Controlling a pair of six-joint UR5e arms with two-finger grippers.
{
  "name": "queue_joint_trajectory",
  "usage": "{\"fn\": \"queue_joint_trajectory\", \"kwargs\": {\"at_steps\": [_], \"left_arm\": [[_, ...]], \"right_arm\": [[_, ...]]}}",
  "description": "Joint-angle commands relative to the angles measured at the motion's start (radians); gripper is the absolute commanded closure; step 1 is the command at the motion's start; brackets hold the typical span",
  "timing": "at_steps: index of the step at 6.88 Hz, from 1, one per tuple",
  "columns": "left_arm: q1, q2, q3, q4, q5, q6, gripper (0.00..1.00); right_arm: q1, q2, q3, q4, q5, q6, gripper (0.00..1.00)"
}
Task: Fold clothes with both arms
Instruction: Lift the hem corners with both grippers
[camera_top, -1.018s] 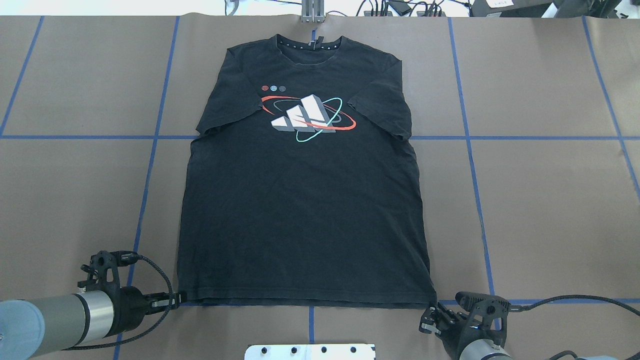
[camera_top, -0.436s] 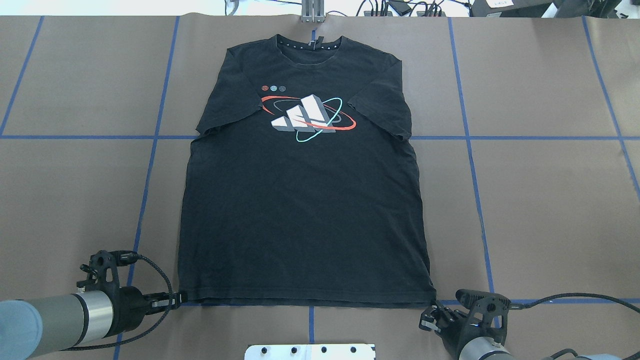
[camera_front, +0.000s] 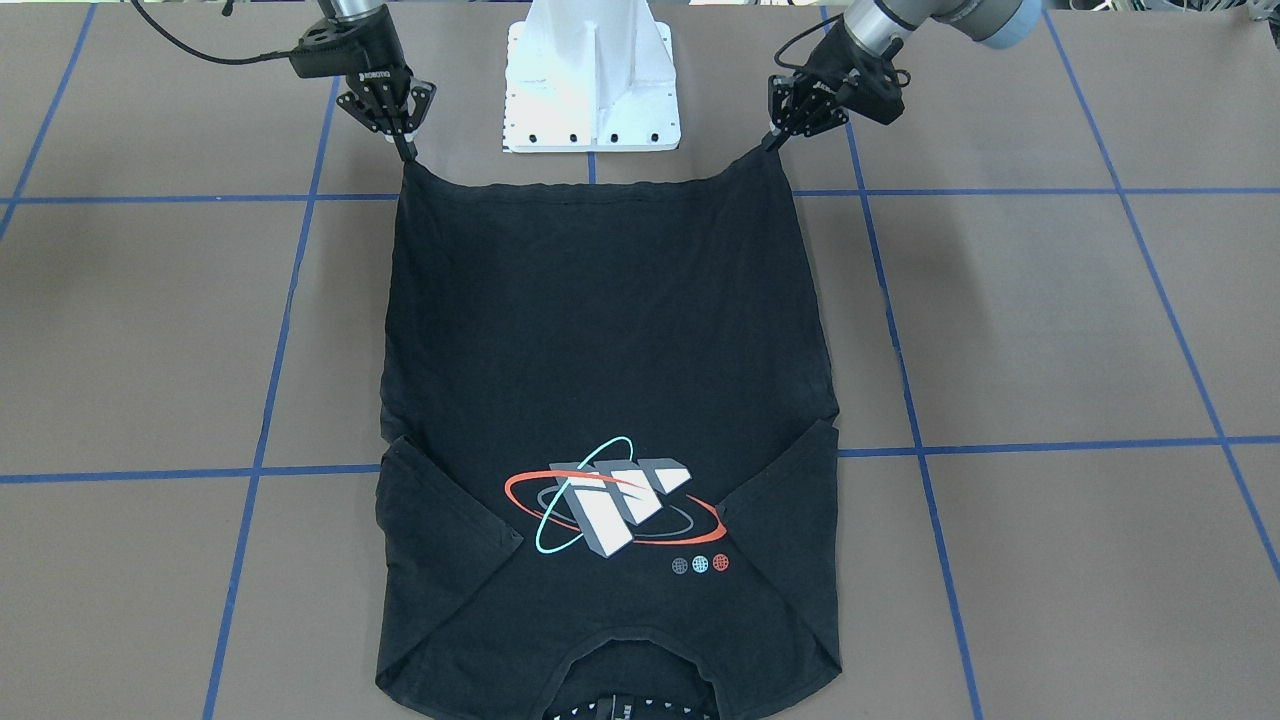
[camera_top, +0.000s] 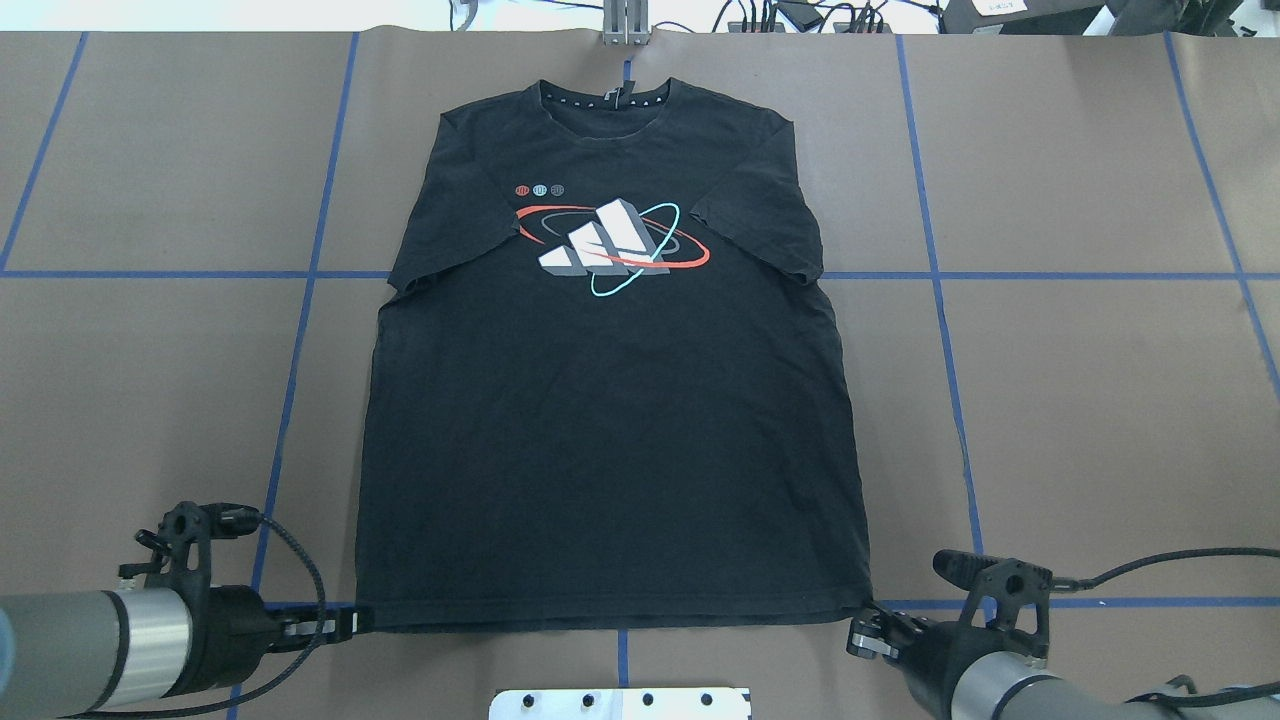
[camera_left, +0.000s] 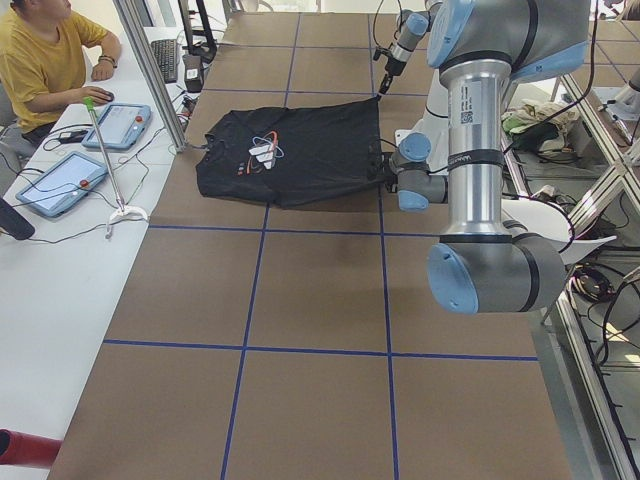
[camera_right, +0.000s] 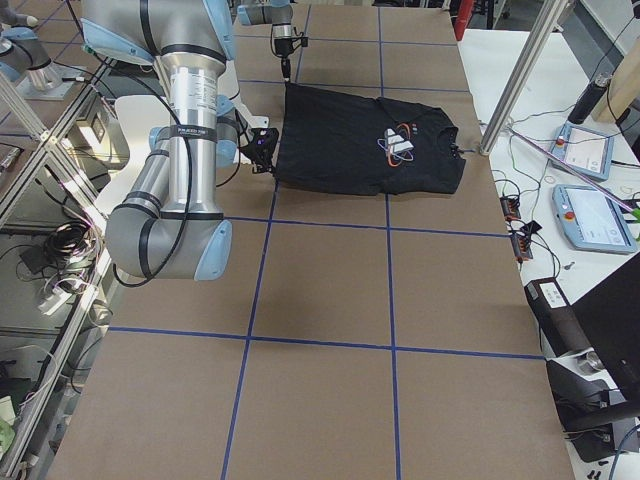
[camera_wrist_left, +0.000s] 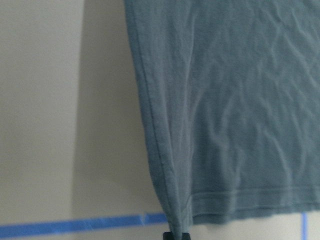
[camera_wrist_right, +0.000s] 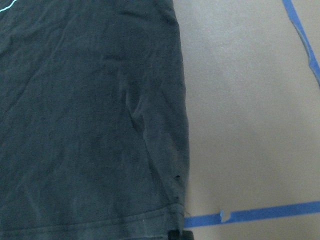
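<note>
The left gripper was clamped on the hem corner of the shirt at 7 o'clock, and the right gripper on the corner at 5 o'clock. The shirt lay spread on the table, graphic up, collar toward 12 o'clock.

Left arm, right arm low — fingers pinched

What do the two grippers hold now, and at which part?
The black T-shirt: left gripper pinches one bottom hem corner, right gripper the other.
</note>
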Motion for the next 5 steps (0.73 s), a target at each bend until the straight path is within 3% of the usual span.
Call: {"fn": "queue_joint_trajectory", "kwargs": {"at_steps": [1,3,5], "left_arm": [[-0.009,0.093,-0.186,-0.001,-0.120,0.002,1.00],[0.074,0.111,-0.297,-0.001,-0.139,0.002,1.00],[0.038,0.106,-0.303,0.002,-0.132,0.005,1.00]], "right_arm": [[-0.062,-0.080,0.173,-0.001,0.125,-0.061,1.00],[-0.200,-0.088,0.275,0.000,0.124,-0.063,1.00],[-0.146,-0.087,0.285,-0.001,0.106,-0.061,1.00]]}}
